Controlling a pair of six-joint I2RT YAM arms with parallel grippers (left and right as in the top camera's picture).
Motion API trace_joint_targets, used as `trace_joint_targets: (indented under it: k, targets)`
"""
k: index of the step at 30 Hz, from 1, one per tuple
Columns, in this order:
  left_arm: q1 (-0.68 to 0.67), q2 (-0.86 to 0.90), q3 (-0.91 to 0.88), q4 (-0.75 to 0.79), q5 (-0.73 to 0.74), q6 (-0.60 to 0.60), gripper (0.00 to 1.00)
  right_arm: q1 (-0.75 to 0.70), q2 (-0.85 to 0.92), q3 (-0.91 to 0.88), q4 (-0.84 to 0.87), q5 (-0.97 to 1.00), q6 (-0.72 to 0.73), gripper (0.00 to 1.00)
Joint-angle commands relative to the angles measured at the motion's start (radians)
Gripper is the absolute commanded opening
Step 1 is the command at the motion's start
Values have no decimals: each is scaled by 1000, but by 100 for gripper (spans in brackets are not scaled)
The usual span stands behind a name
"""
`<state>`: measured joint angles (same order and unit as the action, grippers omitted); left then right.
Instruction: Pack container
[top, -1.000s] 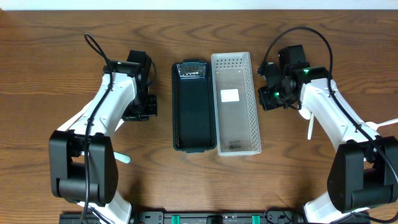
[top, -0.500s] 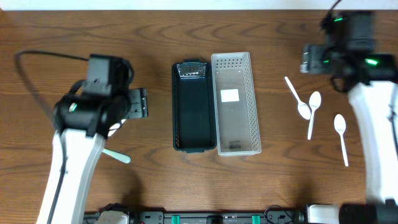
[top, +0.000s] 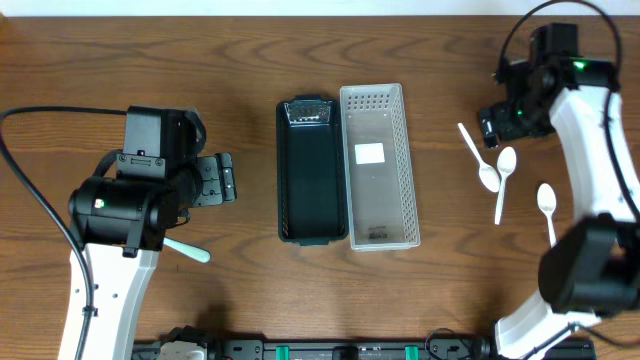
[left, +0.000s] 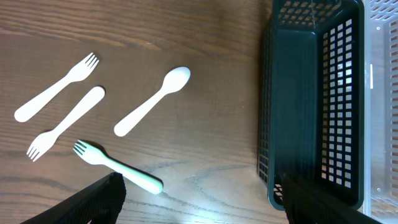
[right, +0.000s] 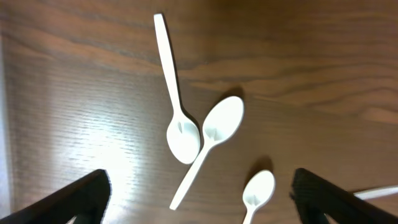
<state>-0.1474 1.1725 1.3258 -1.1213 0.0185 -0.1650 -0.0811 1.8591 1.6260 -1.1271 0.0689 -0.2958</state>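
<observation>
A black basket (top: 312, 170) and a clear basket (top: 378, 165) lie side by side mid-table, both without cutlery in them. My left gripper (top: 228, 180) hovers left of the black basket (left: 311, 106), open and holding nothing (left: 202, 202). Under it lie a white spoon (left: 152, 101), two white forks (left: 56, 96) (left: 65, 130) and a pale green fork (left: 118, 167). My right gripper (top: 490, 125) is open and holding nothing (right: 202, 199) above three white spoons (right: 174, 93) (right: 208, 149) (right: 258, 190), which lie right of the clear basket.
In the overhead view the left arm hides most of the left-side cutlery; only the green fork's handle (top: 187, 251) shows. The three spoons (top: 478, 158) (top: 503, 182) (top: 548, 212) lie on bare wood near the right edge.
Both grippers went from shut to open. The arms lifted and swung outward from beside the baskets, the right one uncovering the three spoons.
</observation>
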Motion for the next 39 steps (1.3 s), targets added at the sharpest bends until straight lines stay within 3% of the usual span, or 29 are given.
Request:
trace_joint_targets:
  k: [1,4,9,39]
  targets:
    - [0,10,11,-4,-8,-18,83,-1,67,-5,10,9,-34,88]
    - [0,11,11,-3,-8,-18,83,11,127,-5,14,8,-34,73]
    - [0,11,11,-3,-8,-17,83,19,196,-5,16,5,-34,68]
    - [0,11,11,-3,-8,-17,83,23,354,-12,57,-50,-34,62]
